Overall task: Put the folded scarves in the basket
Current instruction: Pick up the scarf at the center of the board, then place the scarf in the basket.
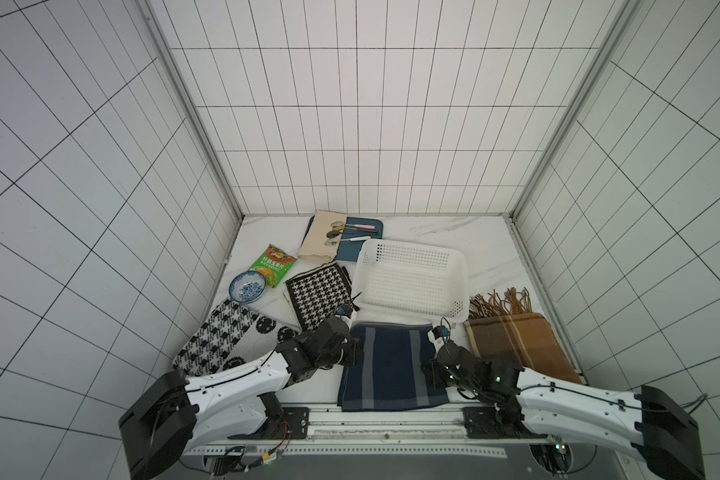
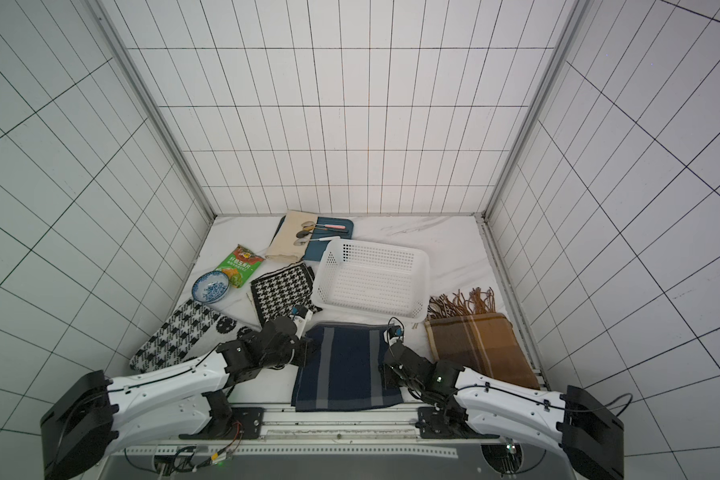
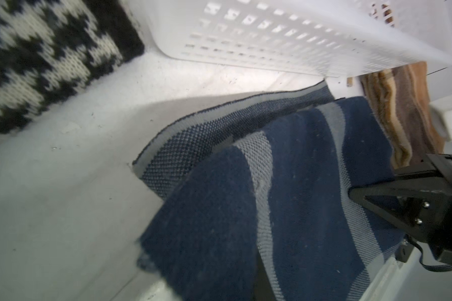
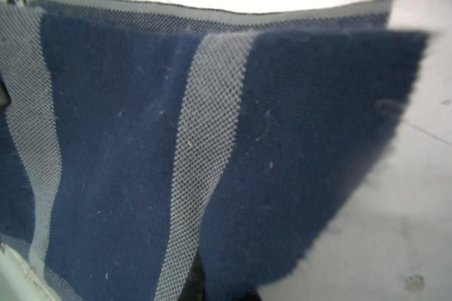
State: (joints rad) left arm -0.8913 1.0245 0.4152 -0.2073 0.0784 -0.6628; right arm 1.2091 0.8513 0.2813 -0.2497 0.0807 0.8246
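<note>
The folded scarf, navy with grey stripes, lies at the front middle of the table, its near end at the table's edge. My left gripper is shut on its left edge and my right gripper is shut on its right edge. In both wrist views the scarf rises in folds and hides the fingers. The white perforated basket stands empty just behind the scarf.
A brown plaid fringed scarf lies right of the navy one. Left are a folded houndstooth cloth, a long houndstooth scarf, a blue bowl and a green snack bag. A dark-blue tray with spoons sits behind.
</note>
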